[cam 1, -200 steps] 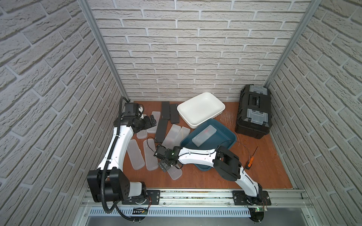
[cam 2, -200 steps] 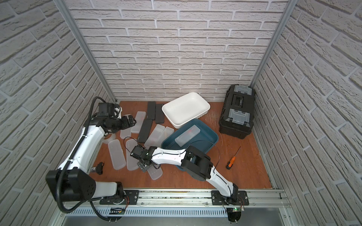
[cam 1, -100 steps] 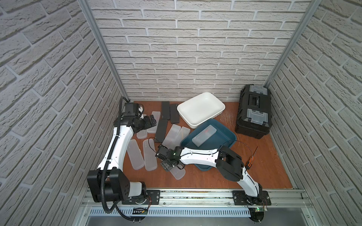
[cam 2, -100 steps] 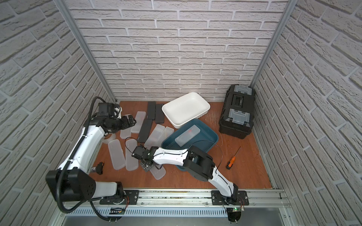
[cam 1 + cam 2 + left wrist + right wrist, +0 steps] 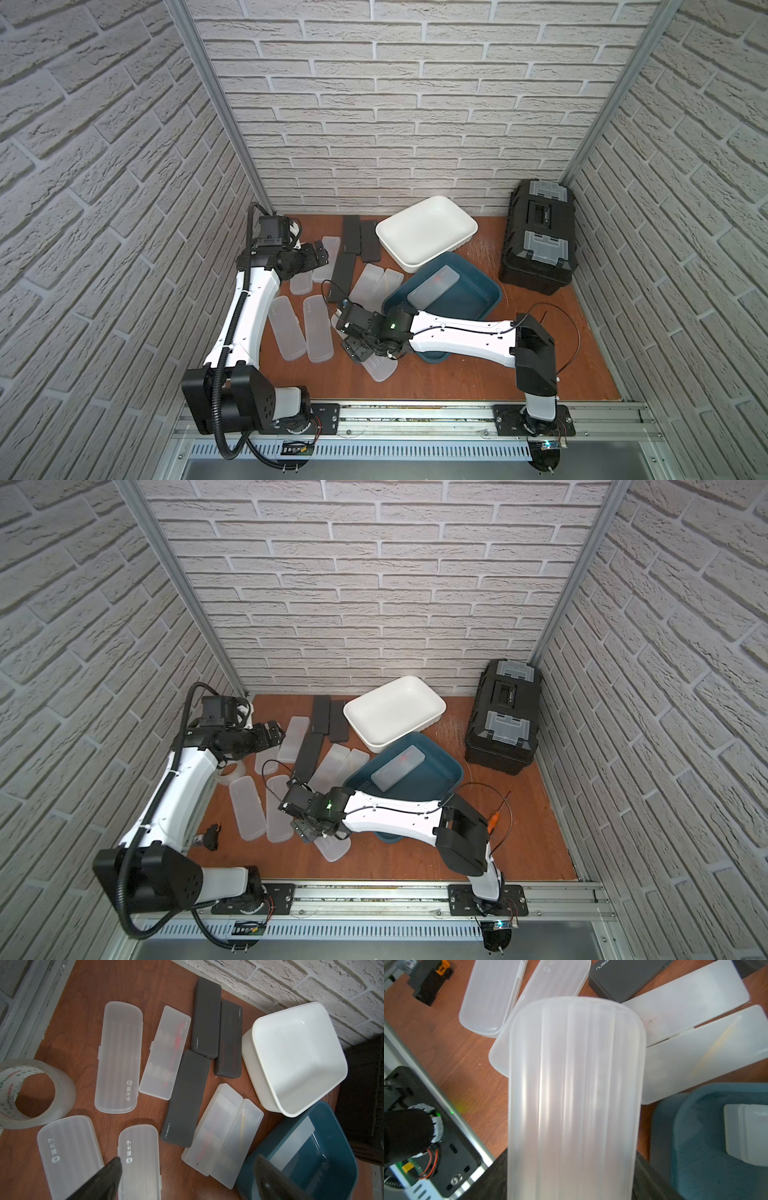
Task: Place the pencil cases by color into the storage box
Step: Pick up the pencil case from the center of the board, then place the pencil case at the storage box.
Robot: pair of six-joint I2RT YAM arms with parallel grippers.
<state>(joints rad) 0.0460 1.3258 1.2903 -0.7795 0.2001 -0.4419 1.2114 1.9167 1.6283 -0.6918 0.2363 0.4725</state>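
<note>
Apparently making a lift toward the blue bin (image 5: 469, 291), home already to one frosted case (image 5: 434, 284): right gripper (image 5: 356, 348) partly closed across the narrow width of a frosted pencil case (image 5: 571, 1095), pinched by its long edges, raised near the table's front, just beside that bin. Parked wide open and empty above the far-left cases, left gripper (image 5: 318, 254), probably keeping clear, with black cases (image 5: 351, 235) left for the white bin (image 5: 424, 232). Since a second ago: right jaws narrowed onto the case, right elbow swung outward toward the orange screwdriver (image 5: 493, 818), left arm unmoved.
</note>
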